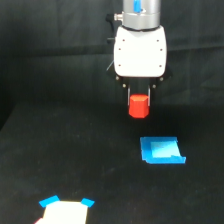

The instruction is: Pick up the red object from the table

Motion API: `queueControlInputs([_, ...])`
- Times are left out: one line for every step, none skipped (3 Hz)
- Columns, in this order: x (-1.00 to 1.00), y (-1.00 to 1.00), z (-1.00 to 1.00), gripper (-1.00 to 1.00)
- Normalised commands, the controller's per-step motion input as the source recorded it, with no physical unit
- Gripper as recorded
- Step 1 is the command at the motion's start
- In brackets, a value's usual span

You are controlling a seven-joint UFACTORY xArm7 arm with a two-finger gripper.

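The red object (138,106) is a small red-orange stubby block hanging just under the white gripper body in the upper middle of the exterior view. My gripper (138,101) is shut on its top, with dark fingers at either side of it. The block looks lifted off the black table (60,155), above and a little to the left of a blue patch. The fingertips are mostly hidden by the block.
A flat bright-blue patch (161,150) lies on the table below and to the right of the gripper. At the bottom edge sits a white piece with blue tape corners (65,210). A dark curtain fills the background.
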Motion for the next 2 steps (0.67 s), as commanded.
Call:
queueControlInputs([0.27,-0.31,0.24,-0.86])
queueControlInputs([0.23,-0.36,-0.03,-1.0])
